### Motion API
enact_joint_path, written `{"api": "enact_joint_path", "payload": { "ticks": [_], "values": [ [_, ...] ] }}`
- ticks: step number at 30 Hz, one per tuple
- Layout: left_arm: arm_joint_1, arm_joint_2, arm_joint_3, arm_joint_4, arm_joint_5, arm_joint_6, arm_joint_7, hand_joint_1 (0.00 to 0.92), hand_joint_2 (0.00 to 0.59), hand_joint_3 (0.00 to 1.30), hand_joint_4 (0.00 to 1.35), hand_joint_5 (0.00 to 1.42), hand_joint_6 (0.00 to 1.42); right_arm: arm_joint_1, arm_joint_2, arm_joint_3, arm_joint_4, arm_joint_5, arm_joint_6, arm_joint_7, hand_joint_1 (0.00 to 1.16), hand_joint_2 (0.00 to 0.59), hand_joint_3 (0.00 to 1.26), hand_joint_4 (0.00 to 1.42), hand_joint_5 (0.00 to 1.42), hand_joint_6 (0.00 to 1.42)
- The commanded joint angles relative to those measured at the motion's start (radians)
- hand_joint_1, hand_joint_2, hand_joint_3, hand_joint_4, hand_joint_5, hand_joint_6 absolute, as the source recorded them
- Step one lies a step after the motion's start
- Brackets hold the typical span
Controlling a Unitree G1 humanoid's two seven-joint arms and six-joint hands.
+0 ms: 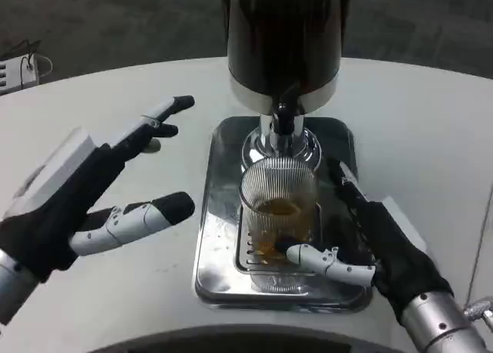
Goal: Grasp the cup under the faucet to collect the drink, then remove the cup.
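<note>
Nearest the camera, at about five o'clock, the right hand (370, 253) reaches in from the lower right beside the cup (279, 206): one white finger (323, 260) curls across the cup's near side, and black fingers run up along its right flank, but the hand is open, not clamped on the cup. At about eight o'clock the left hand (92, 199) hovers over the white table (431, 152), well apart from the cup, its fingers spread wide and holding nothing.

The cup is a clear ribbed glass with amber drink in its lower part. It stands upright on the grate of a shiny metal drip tray (219, 214) at the picture's centre, directly beneath the faucet (283, 122).

Farther off, at twelve o'clock, the dark cylinder of the drink dispenser (283, 37) rises above the faucet, with a silver band round its base. At about ten o'clock, beyond the table edge, a small white device (17, 74) with a cable lies on the dark floor.
</note>
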Motion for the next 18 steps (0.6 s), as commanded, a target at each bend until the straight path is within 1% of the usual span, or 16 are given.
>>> {"api": "enact_joint_path", "payload": {
  "ticks": [1, 10, 18],
  "values": [
    [0.044, 0.028, 0.02, -0.012, -0.01, 0.008, -0.013, 0.0, 0.067, 0.11, 0.06, 0.16, 0.22, -0.016, 0.012, 0.003, 0.022, -0.005, -0.024, -0.023, 0.81, 0.209, 0.0, 0.0, 0.0, 0.01],
    [0.114, 0.046, 0.034, -0.026, 0.005, 0.027, -0.016, 0.0, 0.067, 0.12, 0.07, 0.17, 0.22, -0.039, 0.028, -0.001, 0.058, -0.003, -0.041, -0.049, 0.82, 0.212, 0.0, 0.0, 0.0, 0.02],
    [0.149, 0.059, 0.03, -0.03, 0.021, 0.059, -0.025, 0.0, 0.067, 0.12, 0.07, 0.17, 0.22, -0.055, 0.038, 0.01, 0.077, -0.006, -0.048, -0.049, 0.83, 0.211, 0.0, 0.0, 0.0, 0.02]
  ]
}}
